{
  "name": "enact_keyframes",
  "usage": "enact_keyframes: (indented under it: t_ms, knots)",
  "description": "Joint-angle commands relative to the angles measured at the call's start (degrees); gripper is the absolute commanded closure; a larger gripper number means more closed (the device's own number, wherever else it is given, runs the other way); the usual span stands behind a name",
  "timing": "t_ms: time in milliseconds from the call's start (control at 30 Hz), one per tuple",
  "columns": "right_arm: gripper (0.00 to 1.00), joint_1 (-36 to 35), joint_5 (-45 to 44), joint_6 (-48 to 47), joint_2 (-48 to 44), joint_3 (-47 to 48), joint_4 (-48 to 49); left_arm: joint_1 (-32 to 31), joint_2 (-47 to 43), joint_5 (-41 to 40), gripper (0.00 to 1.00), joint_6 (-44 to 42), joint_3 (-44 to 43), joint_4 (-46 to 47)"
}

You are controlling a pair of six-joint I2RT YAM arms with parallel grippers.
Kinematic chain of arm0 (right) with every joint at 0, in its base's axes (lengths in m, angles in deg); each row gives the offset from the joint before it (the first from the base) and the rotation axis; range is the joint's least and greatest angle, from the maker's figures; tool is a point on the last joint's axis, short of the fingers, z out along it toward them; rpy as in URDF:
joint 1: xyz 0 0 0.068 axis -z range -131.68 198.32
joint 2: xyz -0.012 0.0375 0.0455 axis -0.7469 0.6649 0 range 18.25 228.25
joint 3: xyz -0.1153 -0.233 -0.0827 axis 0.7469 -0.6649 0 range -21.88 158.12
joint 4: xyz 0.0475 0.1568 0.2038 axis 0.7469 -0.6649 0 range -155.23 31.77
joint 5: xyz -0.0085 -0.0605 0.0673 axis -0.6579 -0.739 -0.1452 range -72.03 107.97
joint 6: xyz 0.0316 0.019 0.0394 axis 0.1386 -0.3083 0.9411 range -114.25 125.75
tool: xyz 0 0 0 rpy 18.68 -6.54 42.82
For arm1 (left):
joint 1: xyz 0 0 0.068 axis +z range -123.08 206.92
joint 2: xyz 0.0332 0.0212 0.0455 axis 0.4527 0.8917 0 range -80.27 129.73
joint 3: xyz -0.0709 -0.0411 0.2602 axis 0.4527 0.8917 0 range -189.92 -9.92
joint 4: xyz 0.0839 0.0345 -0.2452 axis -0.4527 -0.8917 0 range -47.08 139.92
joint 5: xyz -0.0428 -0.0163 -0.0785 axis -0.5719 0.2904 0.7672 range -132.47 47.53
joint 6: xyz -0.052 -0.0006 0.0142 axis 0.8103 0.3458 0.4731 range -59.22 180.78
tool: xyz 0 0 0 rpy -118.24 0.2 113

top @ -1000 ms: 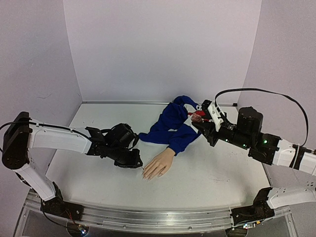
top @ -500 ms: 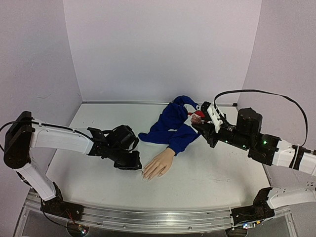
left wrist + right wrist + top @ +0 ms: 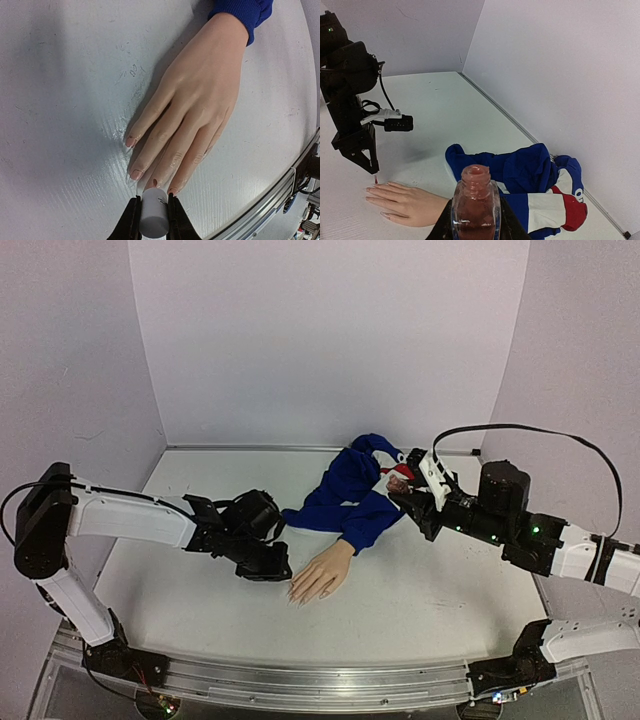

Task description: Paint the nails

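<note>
Since a second ago the left arm has crept a touch toward the mannequin hand, and the right arm has barely shifted. On my feed the white table (image 3: pixel 430 610) carries everything. The left arm reaches in low from the left and the right arm comes in from the right, held higher. A crumpled blue garment (image 3: pixel 350 490) with a white and red panel lies mid-table toward the back. Its cuff sits around the wrist of the beige mannequin hand (image 3: pixel 322 572), which lies flat, palm down, fingers pointing at the near-left. The right gripper (image 3: pixel 475 226) is clamped on the polish bottle (image 3: pixel 475 202), which is upright with its neck uncapped and pinkish-red liquid inside, up above the garment. The left gripper (image 3: pixel 283 576) is squeezed on the white cap (image 3: pixel 153 219) and points down at the fingertips. The nails (image 3: pixel 136 174) are at the finger ends, resting on the table just beside that cap. From the left wrist I see a dark red spot right above the cap, on a fingertip, and I can't tell whether it's brush or paint. The right wrist shows a small red tip under the left gripper, close to the fingertips.
</note>
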State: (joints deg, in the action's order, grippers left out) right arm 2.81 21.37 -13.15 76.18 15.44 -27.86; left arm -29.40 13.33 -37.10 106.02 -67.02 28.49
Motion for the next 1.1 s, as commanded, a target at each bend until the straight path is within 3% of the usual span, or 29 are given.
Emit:
enact_keyframes:
  t_ms: [0, 1067]
  knots:
    - [1.0, 0.3, 0.3, -0.1, -1.2, 0.3, 3.2, -0.2, 1.0, -0.5, 1.0, 0.0, -2.9, -1.3]
    - [1.0, 0.3, 0.2, -0.3, -0.5, -0.1, 3.5, 1.0, 3.4, -0.2, 1.0, -0.5, -4.9, -3.3]
